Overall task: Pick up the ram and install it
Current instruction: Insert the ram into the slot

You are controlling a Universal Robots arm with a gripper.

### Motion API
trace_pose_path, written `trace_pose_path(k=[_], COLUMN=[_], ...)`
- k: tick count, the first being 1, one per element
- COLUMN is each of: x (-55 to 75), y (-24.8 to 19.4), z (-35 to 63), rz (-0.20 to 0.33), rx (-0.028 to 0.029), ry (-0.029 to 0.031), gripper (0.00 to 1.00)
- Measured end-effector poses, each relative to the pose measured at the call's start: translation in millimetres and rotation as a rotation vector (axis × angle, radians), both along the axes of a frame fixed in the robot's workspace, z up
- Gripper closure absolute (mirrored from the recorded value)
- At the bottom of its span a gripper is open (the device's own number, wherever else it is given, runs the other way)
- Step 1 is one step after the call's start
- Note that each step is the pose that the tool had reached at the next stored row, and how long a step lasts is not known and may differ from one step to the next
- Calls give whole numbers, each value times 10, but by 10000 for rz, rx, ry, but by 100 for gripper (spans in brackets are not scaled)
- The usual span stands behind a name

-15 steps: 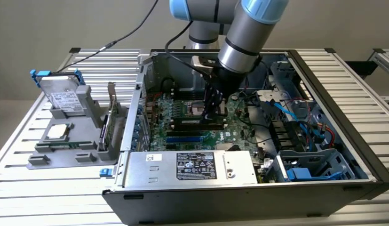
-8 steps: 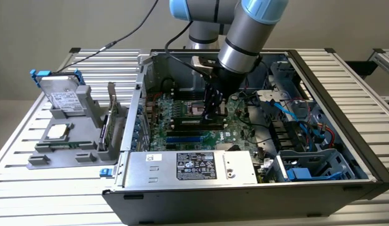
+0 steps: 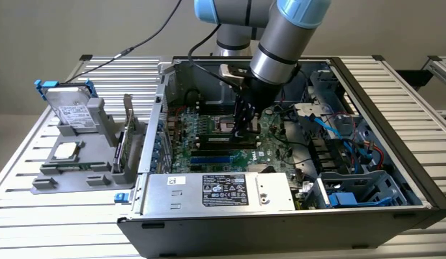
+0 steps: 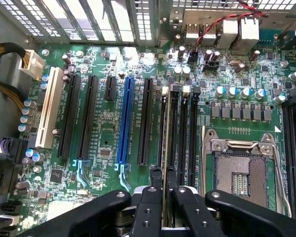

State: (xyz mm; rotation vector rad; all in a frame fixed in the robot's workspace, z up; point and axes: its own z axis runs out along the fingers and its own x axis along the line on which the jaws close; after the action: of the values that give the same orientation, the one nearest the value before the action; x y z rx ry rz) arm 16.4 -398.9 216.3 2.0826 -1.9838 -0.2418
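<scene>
My gripper (image 4: 164, 174) is shut on the ram (image 4: 165, 128), a thin stick seen edge-on between the two black fingers (image 4: 153, 197). The stick lines up lengthwise with one of the black memory slots (image 4: 173, 133), beside the processor socket (image 4: 239, 173); I cannot tell whether it is touching the slot or just above it. In the exterior view the arm reaches down into the open computer case (image 3: 384, 135). There my gripper (image 3: 244, 128) is tilted over the motherboard (image 3: 208, 156) by the memory slots (image 3: 217, 141).
The processor socket is open and bare. A blue expansion slot (image 4: 124, 118) and black ones lie alongside. The power supply (image 3: 223, 191) and cables (image 3: 345, 140) crowd the case. On the exterior view's left, a grey fixture (image 3: 71, 172) holds a drive (image 3: 71, 110), a silver chip (image 3: 66, 152) and an upright green card (image 3: 124, 143).
</scene>
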Motion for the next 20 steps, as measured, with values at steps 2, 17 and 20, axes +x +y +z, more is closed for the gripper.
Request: trace_pose_path(k=[2,17,20], x=[0,-2,-3], y=[-1,-5,-5], z=[0,8,2], rz=[-26,-100,-116], rx=[0,-4,-3], ry=[-7,-110,-111], gripper=[86,86,86])
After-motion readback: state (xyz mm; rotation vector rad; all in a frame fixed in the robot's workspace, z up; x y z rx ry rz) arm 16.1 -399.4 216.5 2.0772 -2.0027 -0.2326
